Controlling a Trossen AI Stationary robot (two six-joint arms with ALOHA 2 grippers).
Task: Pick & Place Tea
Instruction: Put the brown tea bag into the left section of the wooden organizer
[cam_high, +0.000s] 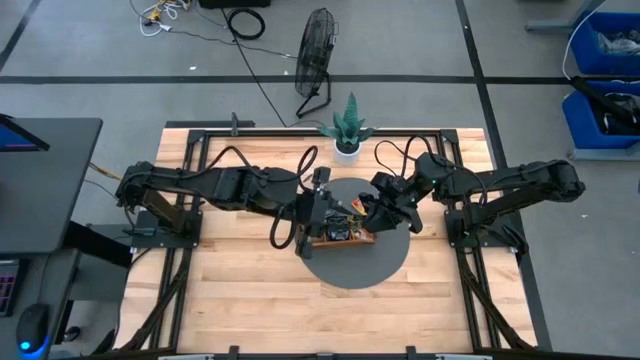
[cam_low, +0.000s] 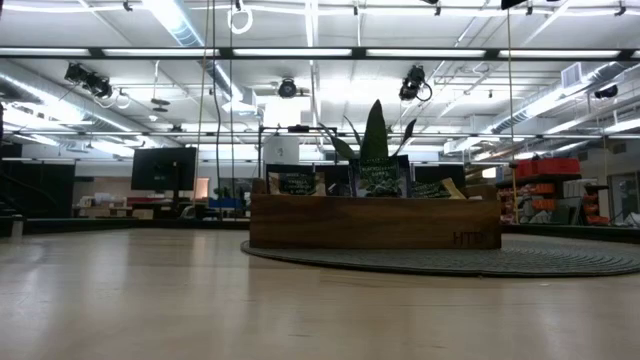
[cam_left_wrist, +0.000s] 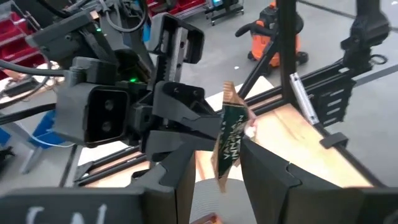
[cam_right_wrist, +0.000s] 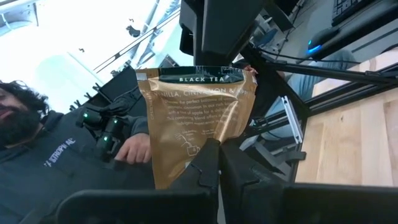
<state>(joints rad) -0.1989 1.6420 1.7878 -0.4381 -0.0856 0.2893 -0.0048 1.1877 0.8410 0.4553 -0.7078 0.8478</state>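
Observation:
A gold-brown tea sachet (cam_right_wrist: 193, 118) with a dark band reading "BLACK TEA" hangs in the air above the brown wooden tray (cam_high: 340, 238), which stands on a round grey mat (cam_high: 355, 265). My right gripper (cam_right_wrist: 219, 152) is shut on the sachet and comes level from the table's right. My left gripper (cam_left_wrist: 217, 168) faces it from the left, open, with a finger on either side of the sachet's banded end (cam_left_wrist: 227, 143). More sachets (cam_low: 380, 178) stand upright in the tray's compartments. My right gripper pinches the sachet's plain edge (cam_right_wrist: 205, 144), about midway along it, between its two fingers. The fingers come level from the table's right. The sachet sticks out beyond them toward my left gripper, lifted clear above the tray. My left gripper: I cannot tell whether its fingers touch the sachet.
A potted plant (cam_high: 347, 140) stands at the table's far edge behind the mat. Black frame rails (cam_high: 190, 190) run along both sides of the table. A person in a dark top (cam_right_wrist: 56, 155) is off the table's left side. Bare wood (cam_high: 250, 300) lies toward the near edge.

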